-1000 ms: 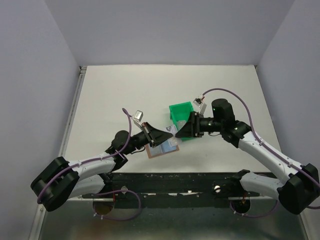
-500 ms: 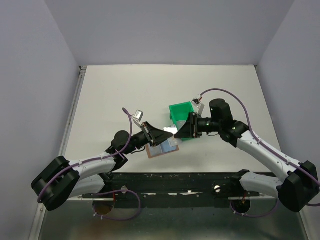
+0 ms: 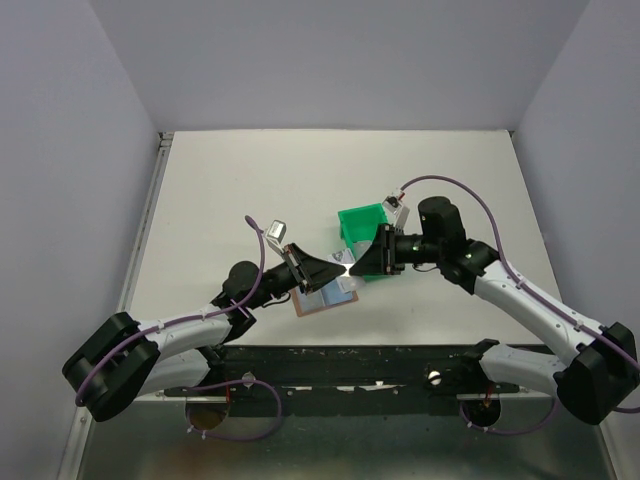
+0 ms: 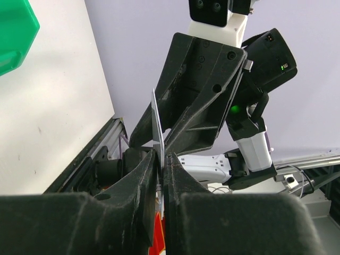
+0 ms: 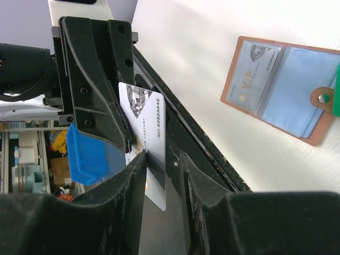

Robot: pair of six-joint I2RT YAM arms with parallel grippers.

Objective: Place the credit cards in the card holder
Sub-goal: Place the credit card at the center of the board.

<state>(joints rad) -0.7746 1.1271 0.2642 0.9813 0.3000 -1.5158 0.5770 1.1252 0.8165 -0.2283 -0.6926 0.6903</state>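
My left end effector (image 4: 160, 159) is nearly closed, pinching one credit card (image 4: 156, 119) edge-on. My right end effector (image 5: 162, 159) straddles its other end, narrowly parted; whether it's clamping, I can't tell. The card holder (image 5: 320, 99) lies open on the bench (image 5: 212, 26) below.

L arm (image 3: 200, 325) jaws pinched; R arm (image 3: 520, 295) jaws slightly parted

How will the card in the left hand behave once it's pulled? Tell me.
Probably stiff: the card stands straight out of the left hand without drooping. Likely slippery: its face looks glossy, and the pinch covers only one edge. It looks thin seen edge-on, so it is probably very light.
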